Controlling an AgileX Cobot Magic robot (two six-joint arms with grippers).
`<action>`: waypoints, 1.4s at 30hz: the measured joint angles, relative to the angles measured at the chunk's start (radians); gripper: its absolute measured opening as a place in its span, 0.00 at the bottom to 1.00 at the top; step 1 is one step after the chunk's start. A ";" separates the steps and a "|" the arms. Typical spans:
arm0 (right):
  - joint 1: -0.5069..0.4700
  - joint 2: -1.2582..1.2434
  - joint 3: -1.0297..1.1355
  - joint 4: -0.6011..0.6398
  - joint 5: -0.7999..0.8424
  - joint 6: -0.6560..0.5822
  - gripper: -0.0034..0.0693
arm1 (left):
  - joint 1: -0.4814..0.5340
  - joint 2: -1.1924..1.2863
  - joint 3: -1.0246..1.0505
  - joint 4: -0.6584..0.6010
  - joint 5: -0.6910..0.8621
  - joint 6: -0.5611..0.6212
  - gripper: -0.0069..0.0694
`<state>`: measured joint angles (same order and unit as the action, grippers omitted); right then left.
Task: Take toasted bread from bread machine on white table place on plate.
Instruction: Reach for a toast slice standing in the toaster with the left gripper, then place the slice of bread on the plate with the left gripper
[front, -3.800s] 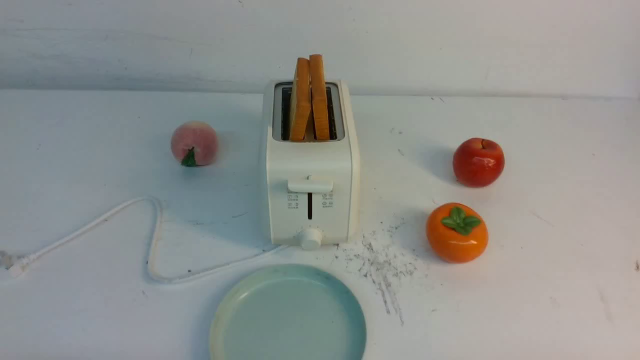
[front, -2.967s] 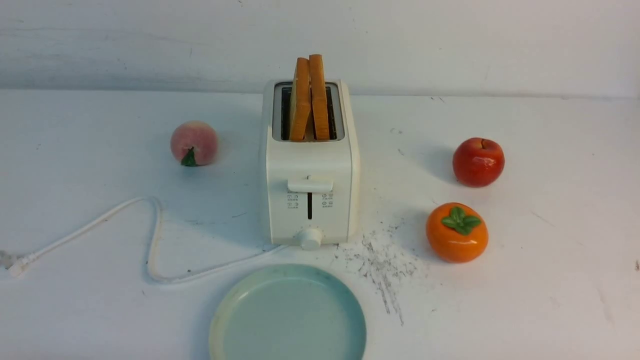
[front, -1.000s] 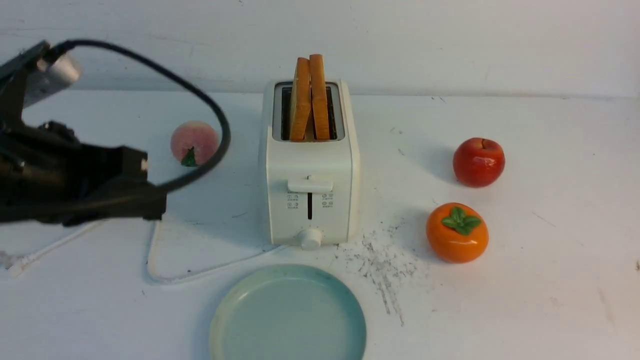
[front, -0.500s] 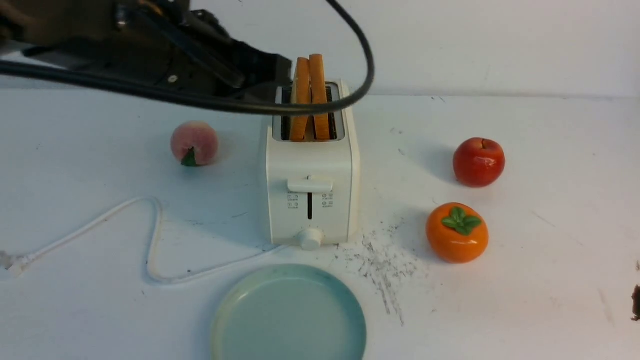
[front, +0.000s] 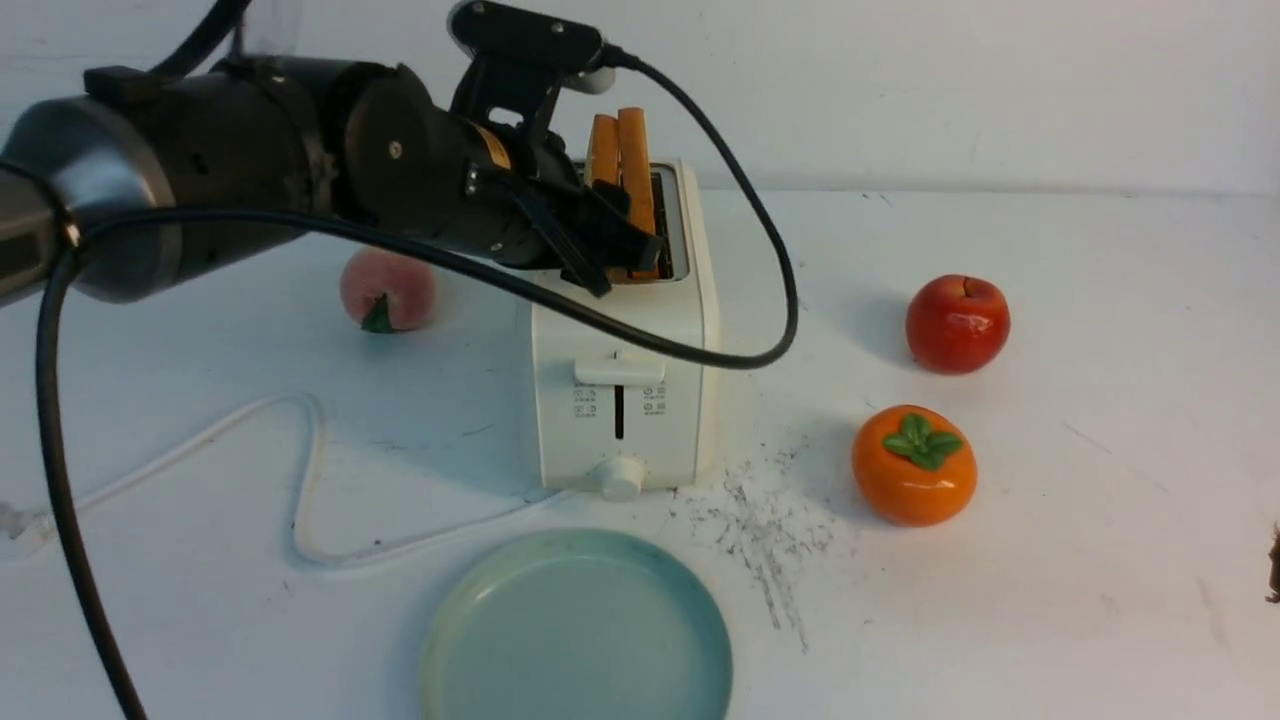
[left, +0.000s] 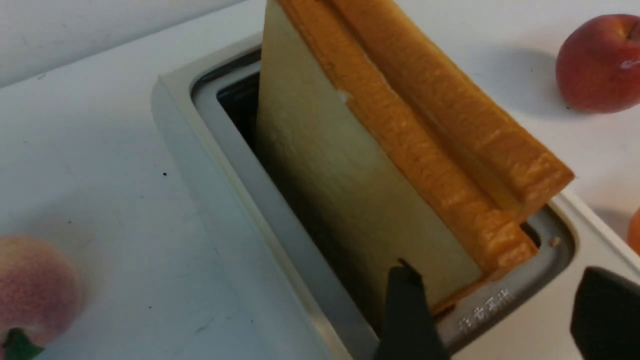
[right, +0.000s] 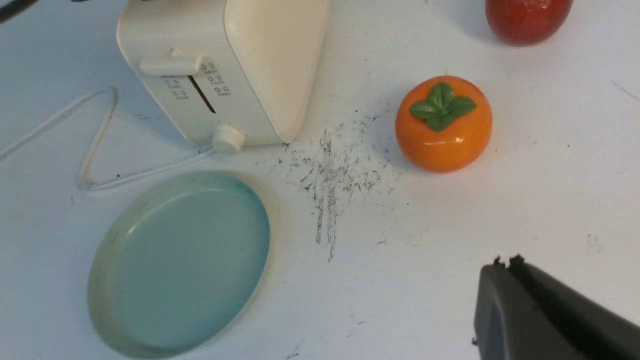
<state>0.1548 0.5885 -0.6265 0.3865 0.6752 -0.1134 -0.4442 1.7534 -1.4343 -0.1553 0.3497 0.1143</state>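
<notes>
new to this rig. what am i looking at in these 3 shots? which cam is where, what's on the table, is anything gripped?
It is a robot with two arms, each ending in a two-finger gripper. The wide picture comes from a camera between the arms, looking forward. The other two come from cameras on the left and right wrists.

On the white table stands a cream toaster with two slices of toast upright in its slots. Its white cord trails left and a blue-green plate lies in front. A peach sits on the left, an apple and a persimmon on the right.

The left gripper is at the toaster's top, open, with the near end of the toast between its fingers; it grips nothing. The right gripper is shut and empty, far right.
</notes>
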 joint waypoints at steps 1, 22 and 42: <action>0.000 0.000 0.000 0.003 -0.004 0.000 0.04 | 0.000 0.012 0.000 0.002 -0.008 0.000 0.75; 0.000 0.000 0.000 0.006 -0.025 0.000 0.06 | 0.000 0.039 -0.001 0.064 -0.075 0.002 0.15; 0.000 0.001 0.000 0.009 -0.027 0.000 0.07 | 0.000 -0.149 -0.001 0.066 -0.006 -0.021 0.15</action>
<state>0.1548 0.5896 -0.6265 0.3959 0.6481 -0.1134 -0.4442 1.6042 -1.4355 -0.0895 0.3434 0.0928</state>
